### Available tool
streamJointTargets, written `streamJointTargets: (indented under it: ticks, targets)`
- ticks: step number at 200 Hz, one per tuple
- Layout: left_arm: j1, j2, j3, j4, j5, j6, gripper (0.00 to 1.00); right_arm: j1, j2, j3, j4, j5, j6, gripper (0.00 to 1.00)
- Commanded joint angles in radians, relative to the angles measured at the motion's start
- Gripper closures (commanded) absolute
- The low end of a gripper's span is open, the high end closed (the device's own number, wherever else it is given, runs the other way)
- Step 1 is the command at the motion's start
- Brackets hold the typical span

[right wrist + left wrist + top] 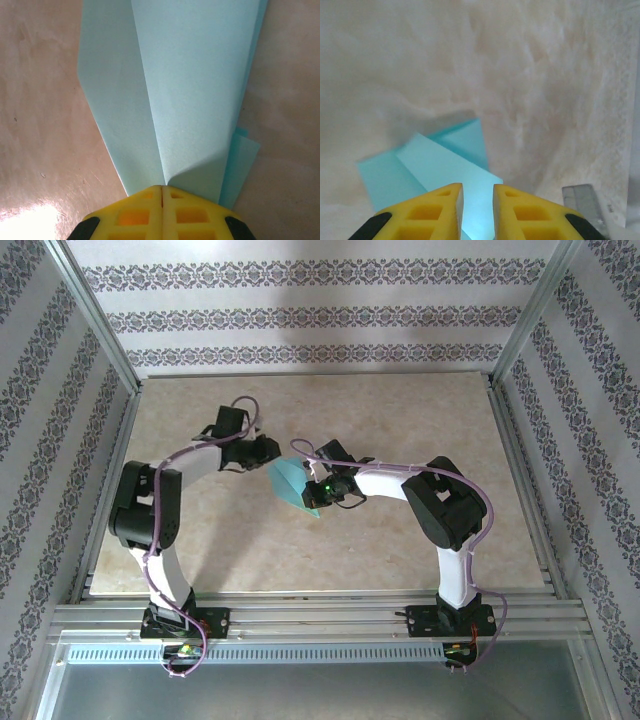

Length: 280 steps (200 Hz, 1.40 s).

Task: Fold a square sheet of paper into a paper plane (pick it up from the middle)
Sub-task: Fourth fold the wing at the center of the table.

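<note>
The turquoise sheet of paper (292, 483) is folded into a tapering, layered shape with a centre crease and lies on the middle of the table. My right gripper (320, 490) is shut on its narrow end. In the right wrist view the paper (185, 90) fans out from the closed yellow fingertips of that gripper (161, 189). My left gripper (270, 453) sits at the paper's far-left side. Its yellow jaws stand a little apart in the left wrist view, and the left gripper (478, 192) has the folded paper (445, 160) showing through the gap, not pinched.
A beige marbled tabletop (400, 420) lies under both arms. Aluminium rails (320, 618) frame it at the near edge and sides, and patterned walls stand behind. A grey metal piece (582, 205) shows at the lower right of the left wrist view.
</note>
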<state>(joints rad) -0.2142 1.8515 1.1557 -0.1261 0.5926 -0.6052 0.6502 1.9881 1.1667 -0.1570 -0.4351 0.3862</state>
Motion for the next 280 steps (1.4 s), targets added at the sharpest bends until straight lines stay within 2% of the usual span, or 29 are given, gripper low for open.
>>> streamJointTargets:
  ticks: [1, 57, 102, 166, 202, 225, 251, 280]
  targets:
    - [-0.043, 0.056, -0.005, 0.067, 0.031, -0.051, 0.77, -0.004, 0.041, -0.037, -0.138, 0.026, 0.0, 0.98]
    - [-0.048, 0.164, 0.076, -0.013, -0.067, 0.022, 0.78, -0.004, 0.044, -0.036, -0.138, 0.023, 0.001, 0.98]
    - [-0.026, 0.201, 0.134, -0.093, -0.227, 0.052, 0.78, -0.006, 0.041, -0.046, -0.141, 0.026, 0.001, 0.99]
    - [0.059, 0.211, 0.184, -0.12, -0.24, 0.112, 0.77, -0.006, 0.038, -0.039, -0.138, 0.022, 0.005, 0.98]
    - [0.07, 0.098, 0.184, -0.152, -0.256, 0.123, 0.73, -0.007, -0.014, -0.032, -0.036, -0.062, 0.065, 0.93]
    - [0.068, -0.015, 0.109, -0.125, -0.225, 0.089, 0.63, -0.014, -0.09, -0.025, 0.061, -0.107, 0.14, 0.86]
    - [0.068, -0.134, -0.034, -0.039, -0.133, 0.015, 0.56, -0.041, -0.201, -0.067, 0.157, -0.115, 0.183, 0.75]
    - [0.058, -0.209, -0.201, 0.144, 0.003, -0.145, 0.52, -0.087, -0.287, -0.166, 0.24, -0.047, 0.216, 0.65]
